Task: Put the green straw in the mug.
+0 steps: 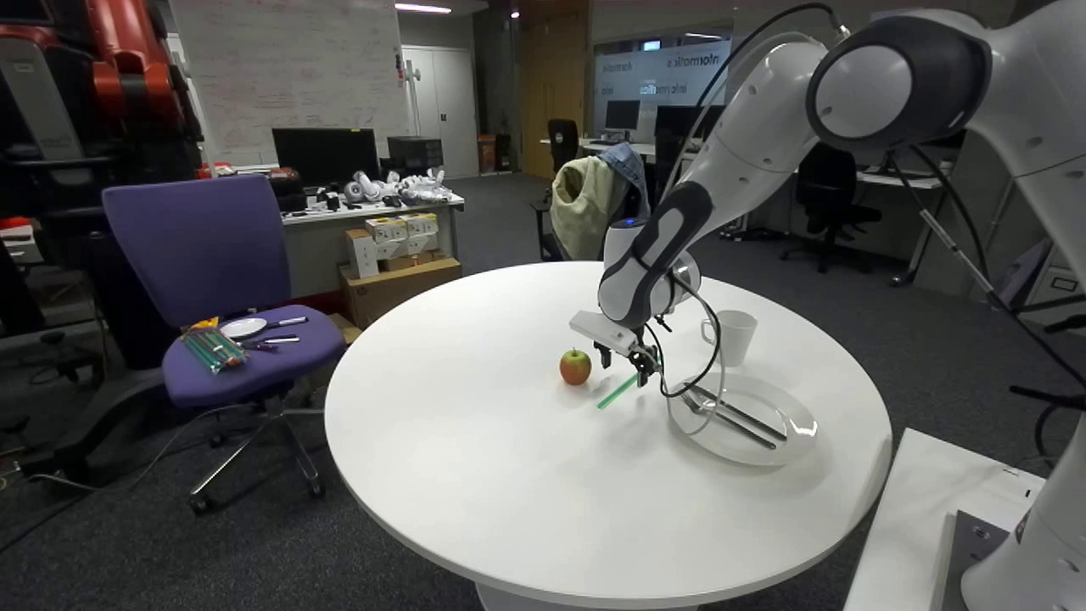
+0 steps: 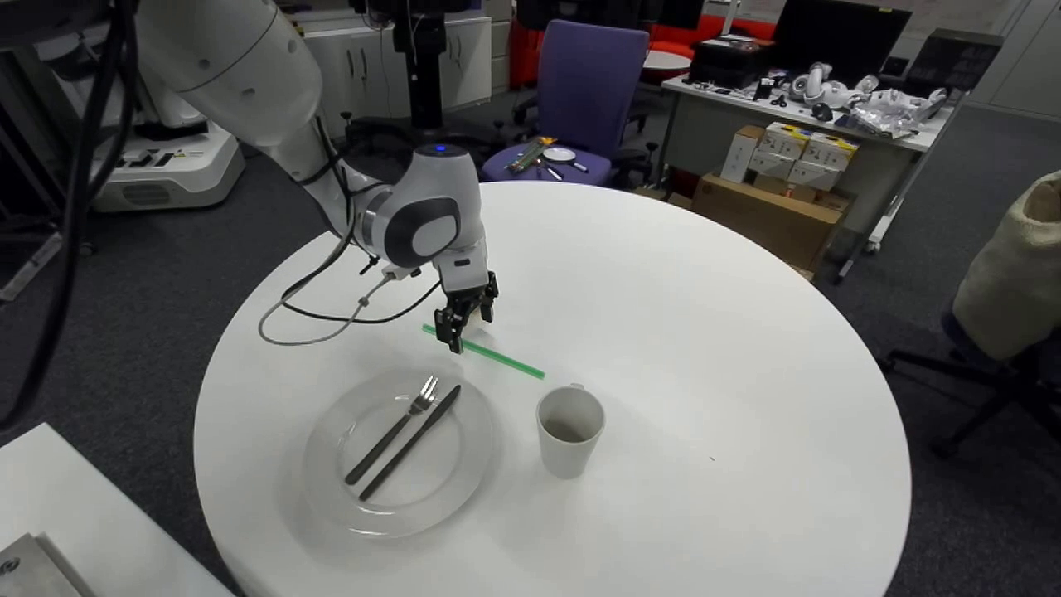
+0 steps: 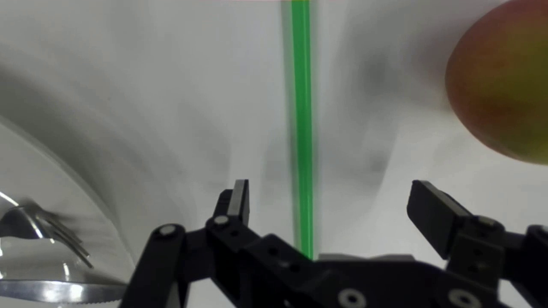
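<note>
The straw [image 3: 303, 128] is bright green, with faint lengthwise streaks in the wrist view. The mug [image 2: 568, 444] is plain white, as are the dinner plate [image 2: 460, 452] and the round table [image 2: 704, 356]. The fork [image 2: 381, 444] pairs a dark handle with silver tines; the table knife [image 2: 410, 443] also has a dark handle, and its blade shines silver in the wrist view. The apple [image 1: 575, 367] blends orange-red with yellowish green. The gripper [image 3: 332, 203] is black, while the Panda arm [image 1: 751, 140] is white with dark grey bands and a small blue light [image 2: 441, 149]. The swivel chair [image 1: 199, 246] is purple, the carpet [image 1: 356, 577] charcoal and the cardboard box [image 2: 767, 220] brown.
</note>
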